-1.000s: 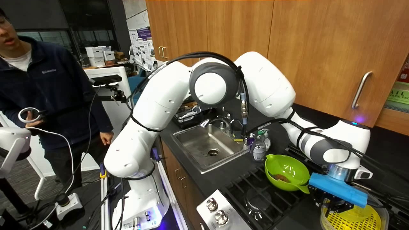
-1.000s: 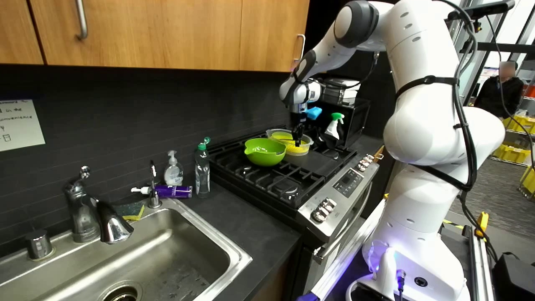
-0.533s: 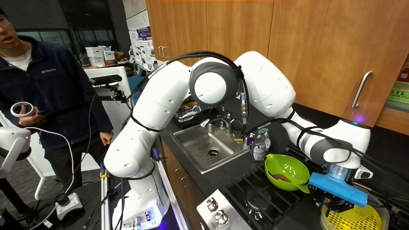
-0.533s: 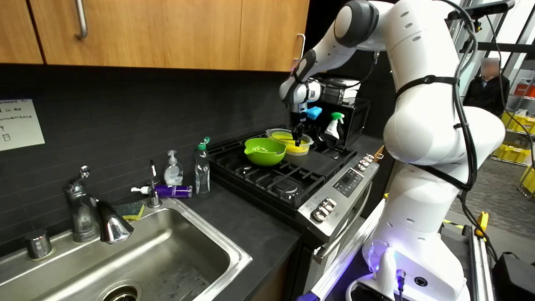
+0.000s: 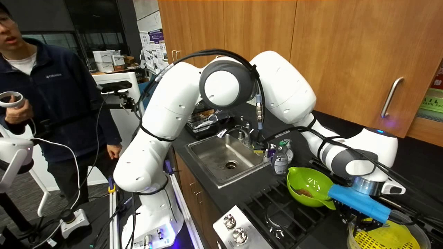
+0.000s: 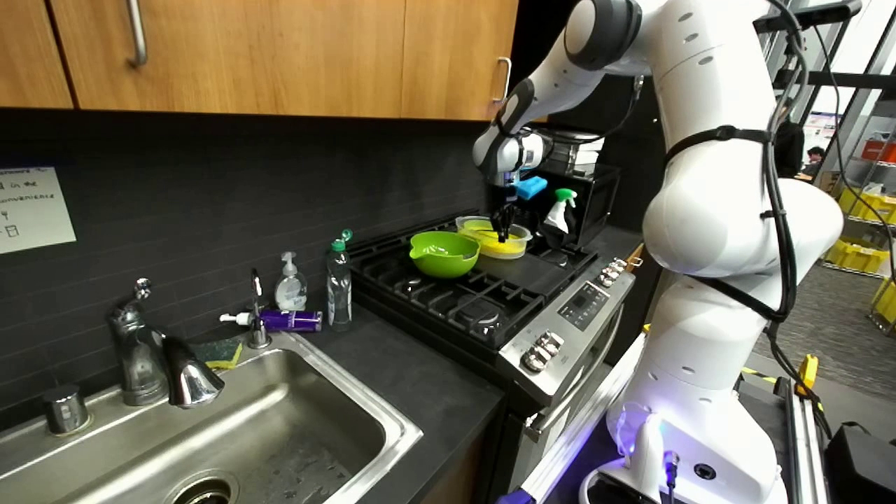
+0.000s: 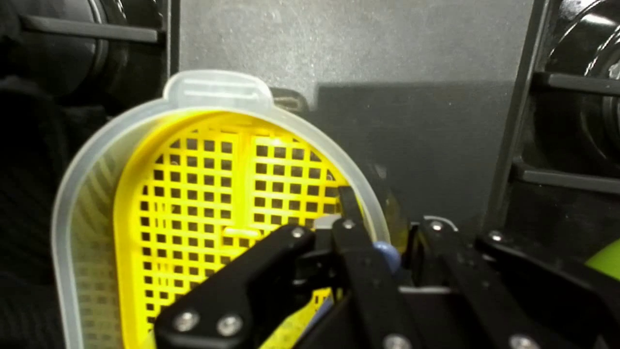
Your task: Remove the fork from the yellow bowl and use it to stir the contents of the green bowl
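Note:
The yellow bowl (image 7: 118, 242), a gridded insert inside a clear tub, rests on the stove. My gripper (image 7: 382, 223) straddles its rim in the wrist view, a finger inside and a finger outside. Between the pads pokes the blue end of the fork (image 7: 387, 254), so the jaws look shut on it. Whether the rim is pinched too, I cannot tell; the fork's tines are hidden there. Both exterior views show the gripper (image 6: 502, 234) low at the yellow bowl. The green bowl (image 5: 313, 181), holding brown contents (image 5: 304, 192), sits beside it on the grates.
Dark stove grates (image 6: 483, 294) surround the bowls. A spray bottle (image 6: 560, 210) stands behind the yellow bowl. Soap bottles (image 6: 339, 287) stand between stove and sink (image 6: 294, 413). Wooden cabinets (image 5: 346, 62) hang above the counter. A person (image 5: 41, 86) stands beyond the arm's base.
In the last half second the gripper has shifted and tilted slightly. The yellow bowl has moved along with it, a little away from the green bowl, which has not moved.

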Robot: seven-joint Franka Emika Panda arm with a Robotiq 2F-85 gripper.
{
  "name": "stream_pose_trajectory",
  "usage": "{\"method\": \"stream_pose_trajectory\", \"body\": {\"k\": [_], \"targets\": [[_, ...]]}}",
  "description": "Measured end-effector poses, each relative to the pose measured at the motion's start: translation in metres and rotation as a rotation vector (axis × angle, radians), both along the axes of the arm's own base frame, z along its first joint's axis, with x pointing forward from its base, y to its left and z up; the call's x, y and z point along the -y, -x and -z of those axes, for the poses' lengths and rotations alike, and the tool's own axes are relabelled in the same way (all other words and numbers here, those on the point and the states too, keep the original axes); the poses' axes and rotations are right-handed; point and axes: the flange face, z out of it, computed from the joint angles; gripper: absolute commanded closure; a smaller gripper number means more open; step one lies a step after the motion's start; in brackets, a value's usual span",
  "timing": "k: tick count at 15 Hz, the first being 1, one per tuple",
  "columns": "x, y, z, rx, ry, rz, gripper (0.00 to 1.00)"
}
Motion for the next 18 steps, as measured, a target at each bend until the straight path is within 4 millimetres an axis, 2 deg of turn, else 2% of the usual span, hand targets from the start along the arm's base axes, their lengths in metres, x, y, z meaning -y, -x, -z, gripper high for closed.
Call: {"method": "stream_pose_trajectory", "body": {"k": [4, 8, 11, 15, 18], "targets": [[0.012, 0.021, -0.034, 0.041, 0.038, 0.113, 0.95], [0.017, 0.037, -0.054, 0.061, 0.057, 0.190, 0.95], [0.016, 0.041, -0.060, 0.065, 0.061, 0.215, 0.95], [0.010, 0.041, -0.058, 0.062, 0.059, 0.229, 0.95], [0.001, 0.048, -0.056, 0.038, 0.043, 0.249, 0.95]]}}
